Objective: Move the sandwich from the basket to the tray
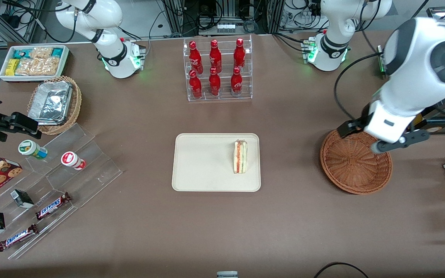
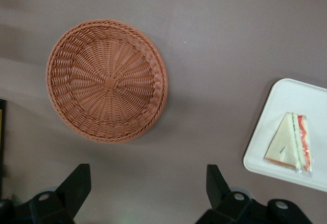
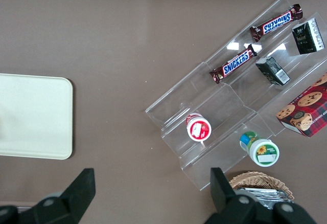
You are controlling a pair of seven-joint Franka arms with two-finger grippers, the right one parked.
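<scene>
Your triangular sandwich wedge of pale bread (image 1: 240,156) is lying on the flat cream-beige rectangular tray (image 1: 203,162), and the round reddish-brown wicker basket (image 1: 352,164) is sitting empty.

You are seeing the sandwich resting near the tray edge closest to the basket (its red and green filling is showing along the cut side). Your left arm's black two-finger gripper (image 2: 148,188) is hovering above the basket with its fingers (image 2: 76,185) spread wide, holding nothing.
</scene>
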